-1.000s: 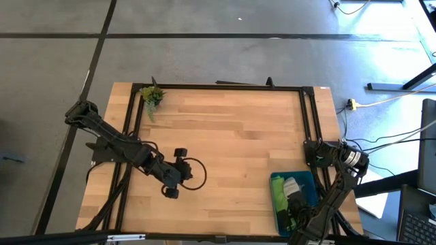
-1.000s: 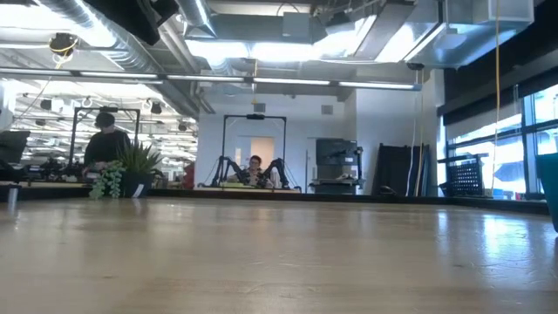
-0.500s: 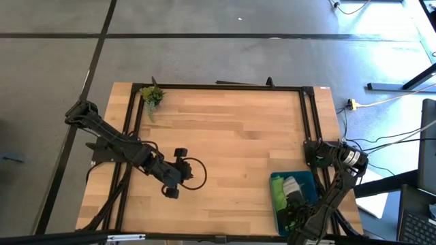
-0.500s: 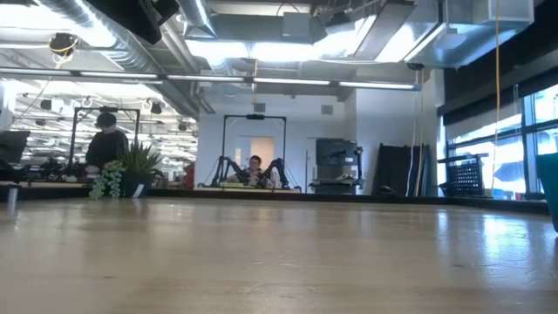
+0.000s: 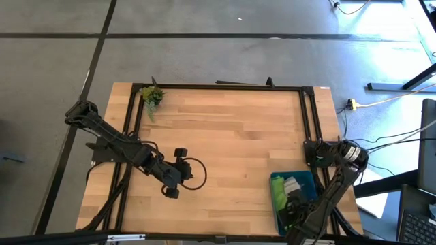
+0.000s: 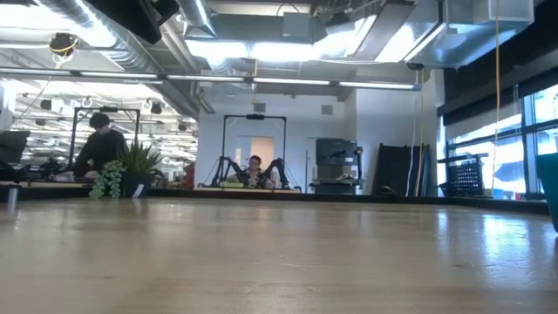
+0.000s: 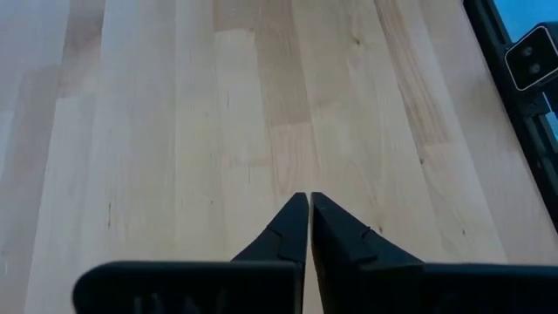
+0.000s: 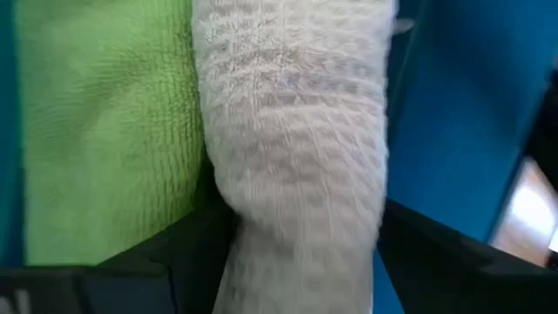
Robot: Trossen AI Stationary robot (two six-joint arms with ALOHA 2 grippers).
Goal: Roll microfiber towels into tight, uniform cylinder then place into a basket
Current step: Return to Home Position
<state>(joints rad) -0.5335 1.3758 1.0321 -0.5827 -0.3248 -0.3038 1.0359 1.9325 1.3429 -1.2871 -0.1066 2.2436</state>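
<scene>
The teal basket [image 5: 274, 180] stands at the table's near right corner. The lime green towel [image 5: 279, 196], rolled, lies along the basket's left side. The grey-beige towel [image 5: 291, 185], also rolled, lies beside it. In the right wrist view the green towel [image 8: 105, 122] and the grey-beige towel [image 8: 296, 113] lie side by side between the basket's walls [image 8: 453, 105]. My right gripper [image 5: 296, 201] reaches down into the basket, part open around the grey-beige roll. My left gripper [image 5: 185, 175] is shut and empty over bare wood at the table's left middle [image 7: 307, 199]. My right gripper straddles the grey-beige roll across its width [image 8: 305, 253], one finger [image 8: 196, 253] on the side next to the green towel and one finger [image 8: 418, 253] on the side next to the basket wall. The roll is narrower there. It lies lengthwise in the basket beside the green towel.
A small green plant sprig [image 5: 151, 95] lies at the table's far left corner. A black frame [image 5: 225, 87] runs along the table's edges. Bare wood lies between the two arms. People show in the room beyond the table in the low view.
</scene>
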